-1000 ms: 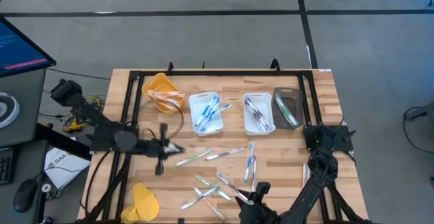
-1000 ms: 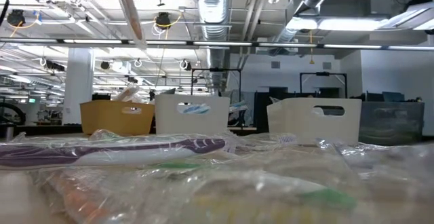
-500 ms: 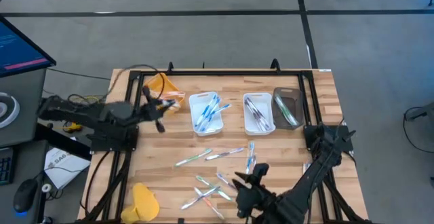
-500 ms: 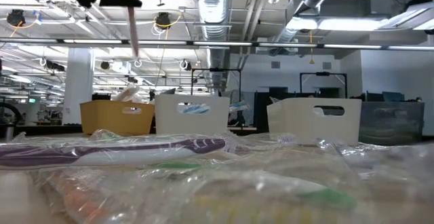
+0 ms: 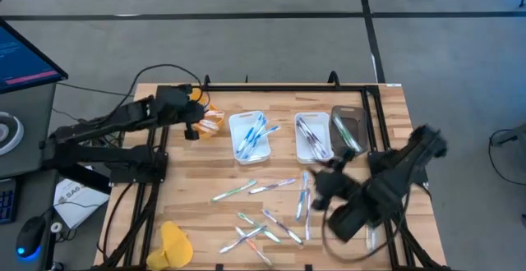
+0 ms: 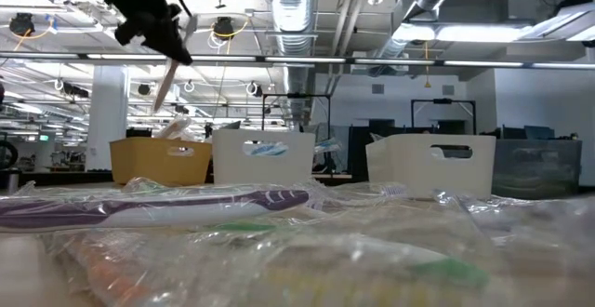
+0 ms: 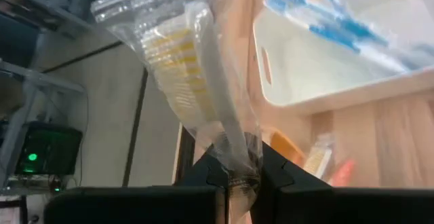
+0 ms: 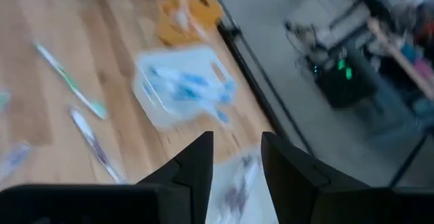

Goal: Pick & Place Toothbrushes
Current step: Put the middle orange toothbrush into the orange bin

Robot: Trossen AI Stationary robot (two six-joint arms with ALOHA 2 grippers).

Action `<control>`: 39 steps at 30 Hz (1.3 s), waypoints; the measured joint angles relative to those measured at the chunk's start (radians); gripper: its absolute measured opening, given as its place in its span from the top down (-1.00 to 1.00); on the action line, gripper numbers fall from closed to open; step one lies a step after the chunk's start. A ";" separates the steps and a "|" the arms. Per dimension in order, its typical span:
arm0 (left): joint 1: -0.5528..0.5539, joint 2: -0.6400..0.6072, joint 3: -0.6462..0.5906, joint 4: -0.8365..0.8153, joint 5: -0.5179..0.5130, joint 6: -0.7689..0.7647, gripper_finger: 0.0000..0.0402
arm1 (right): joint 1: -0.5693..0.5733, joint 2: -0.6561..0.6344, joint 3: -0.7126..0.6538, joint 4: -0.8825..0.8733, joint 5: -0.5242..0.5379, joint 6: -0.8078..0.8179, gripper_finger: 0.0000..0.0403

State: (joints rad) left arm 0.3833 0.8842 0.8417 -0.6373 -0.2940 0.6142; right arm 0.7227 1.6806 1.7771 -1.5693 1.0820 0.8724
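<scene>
My left gripper (image 5: 191,128) hovers at the yellow tray (image 5: 210,120) at the far left, shut on a wrapped toothbrush with a yellow-orange handle (image 7: 178,56). In the low view that toothbrush (image 6: 165,82) hangs tilted above the yellow tray (image 6: 160,161). My right gripper (image 5: 322,181) is raised over the table's right half, blurred, part open and empty. Several loose toothbrushes (image 5: 263,222) lie flat on the wood near the front. My left gripper pinches the clear wrapper's end (image 7: 235,168) between its two fingertips. The toothbrush reaches on past the fingers, along their line, and is lifted clear above the yellow tray, tilted. My right gripper has nothing between its two fingers.
A white tray with blue brushes (image 5: 250,135), a white tray with grey ones (image 5: 312,137) and a dark tray (image 5: 348,130) stand in a row at the back. A yellow object (image 5: 174,245) lies at the front left. Black frame rails (image 5: 246,87) border the table.
My left gripper has carried its toothbrush from the left middle of the table toward the far edge, over the yellow tray, turning on the way; the brush went from upright to tilted. My right gripper has risen from the loose pile near the front and gone toward the far right.
</scene>
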 joint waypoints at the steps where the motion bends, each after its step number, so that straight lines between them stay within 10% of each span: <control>1: 0.022 0.013 0.000 0.000 0.011 0.017 0.93 | 0.002 -0.056 -0.087 -0.001 -0.007 0.059 0.41; 7: 0.088 0.041 0.000 0.000 0.013 0.151 0.93 | 0.041 -0.378 -0.571 0.261 -0.012 0.232 0.41; 16: 0.099 0.055 0.084 -0.169 0.093 0.349 0.93 | 0.015 -0.625 -0.991 0.990 -0.041 -0.136 0.41; 25: 0.183 0.134 0.084 -0.192 0.173 0.533 0.93 | -0.058 -0.613 -1.094 1.366 -0.194 -0.502 0.41; 39: 0.320 0.254 0.084 -0.191 0.290 0.531 0.93 | -0.062 -0.596 -1.094 1.341 -0.219 -0.621 0.41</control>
State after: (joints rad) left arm 0.7033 1.1384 0.9253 -0.8278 -0.0036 1.1447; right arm 0.6609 1.0847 0.6834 -0.2287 0.8631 0.2519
